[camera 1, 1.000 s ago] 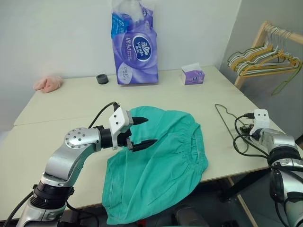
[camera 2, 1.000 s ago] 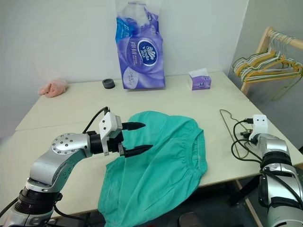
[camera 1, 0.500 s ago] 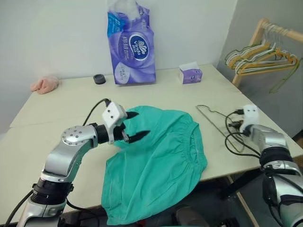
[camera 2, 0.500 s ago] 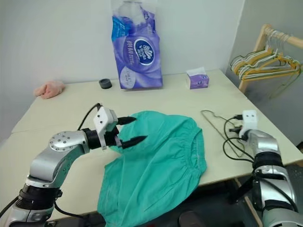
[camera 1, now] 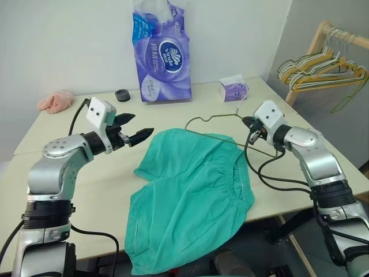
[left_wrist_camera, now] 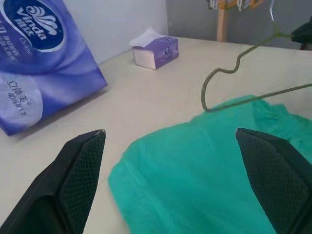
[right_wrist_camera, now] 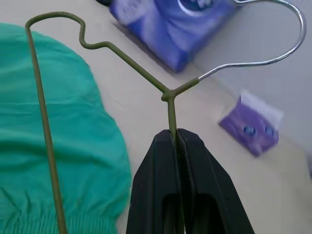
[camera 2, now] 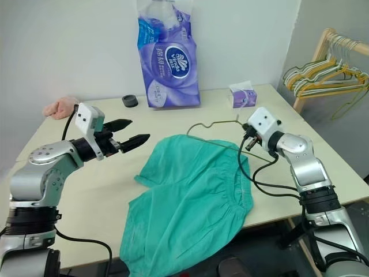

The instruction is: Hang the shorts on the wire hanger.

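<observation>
Right end effector (right_wrist_camera: pixel 176 141): pressed together on the wire hanger (camera 1: pixel 214 124), pinching it just below the twisted neck. Hanger's held up off the surface, out over the far edge of the shorts.
Left end effector (camera 1: pixel 134 128): spread wide, nothing in it, hanging in the air at about 10 o'clock from the shorts and not touching them. Fingers (left_wrist_camera: pixel 80 165) point across toward the hanger side.
Shorts (camera 1: pixel 190 196): teal-green, lying flat-ish and a bit rumpled in the middle of the surface (camera 1: pixel 69 156), gathered waistband over on the 3 o'clock side, near end drooping off the front edge at 6 o'clock.
Hanger shape: olive-green wire with a silvery hook; in the right wrist view the hook curls up past the finger pads and one long side runs out over the green fabric.
Toilet paper pack (camera 1: pixel 161 55): big purple one, standing upright at 12 o'clock by the wall.
Tissue box (camera 1: pixel 233 90): small and purple, at roughly 1 o'clock from the shorts.
Black ring thing (camera 1: pixel 121 95): just beside the toilet paper pack.
Pink fluffy cloth (camera 1: pixel 56 101): far corner, about 10 o'clock.
Rack of hangers (camera 1: pixel 323 63): off the surface at 2 o'clock, a bunch of yellow, green and white ones on a wooden rail.
</observation>
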Robot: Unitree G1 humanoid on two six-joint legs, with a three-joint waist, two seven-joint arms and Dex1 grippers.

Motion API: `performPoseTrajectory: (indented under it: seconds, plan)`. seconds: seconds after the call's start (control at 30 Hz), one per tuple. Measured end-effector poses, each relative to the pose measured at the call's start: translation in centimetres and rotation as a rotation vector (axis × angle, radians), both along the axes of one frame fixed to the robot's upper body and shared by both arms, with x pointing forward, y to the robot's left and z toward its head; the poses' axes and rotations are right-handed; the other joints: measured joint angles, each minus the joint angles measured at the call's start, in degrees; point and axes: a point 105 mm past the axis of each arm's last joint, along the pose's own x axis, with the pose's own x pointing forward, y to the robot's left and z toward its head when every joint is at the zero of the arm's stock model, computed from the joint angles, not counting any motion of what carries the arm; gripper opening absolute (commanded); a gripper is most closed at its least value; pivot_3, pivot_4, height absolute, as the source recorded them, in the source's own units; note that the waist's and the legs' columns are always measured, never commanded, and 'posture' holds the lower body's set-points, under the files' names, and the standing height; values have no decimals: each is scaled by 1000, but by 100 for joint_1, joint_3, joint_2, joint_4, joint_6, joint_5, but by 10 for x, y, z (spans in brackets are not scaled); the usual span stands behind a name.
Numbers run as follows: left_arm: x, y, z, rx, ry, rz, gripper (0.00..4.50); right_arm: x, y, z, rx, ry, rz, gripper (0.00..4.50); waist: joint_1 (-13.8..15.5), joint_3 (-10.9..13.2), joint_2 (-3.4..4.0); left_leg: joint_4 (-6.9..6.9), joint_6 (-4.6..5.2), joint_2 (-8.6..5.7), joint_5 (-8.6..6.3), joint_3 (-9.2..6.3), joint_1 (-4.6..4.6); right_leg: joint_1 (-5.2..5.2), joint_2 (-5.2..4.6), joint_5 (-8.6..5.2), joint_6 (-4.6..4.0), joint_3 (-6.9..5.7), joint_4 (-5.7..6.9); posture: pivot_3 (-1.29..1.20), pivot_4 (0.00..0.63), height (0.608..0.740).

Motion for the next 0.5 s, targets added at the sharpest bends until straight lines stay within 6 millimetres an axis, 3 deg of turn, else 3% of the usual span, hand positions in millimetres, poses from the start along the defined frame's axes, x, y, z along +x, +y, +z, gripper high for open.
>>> performPoseTrajectory:
  seconds: [0.27,0.5]
  plan:
    - [-18,-15,-23,27,171,-160,4500,-37,57,5,-145,-179,348,24,-6,4,-6,3,-1,3,0,-4,2,-1,-1,1,-2,-2,6,-279,16,740]
    - [-34,-23,-36,76,258,-283,4500,-49,76,15,-203,-275,474,24,-8,5,-8,2,-1,3,0,-7,2,-3,-3,1,-3,-2,6,-282,16,740]
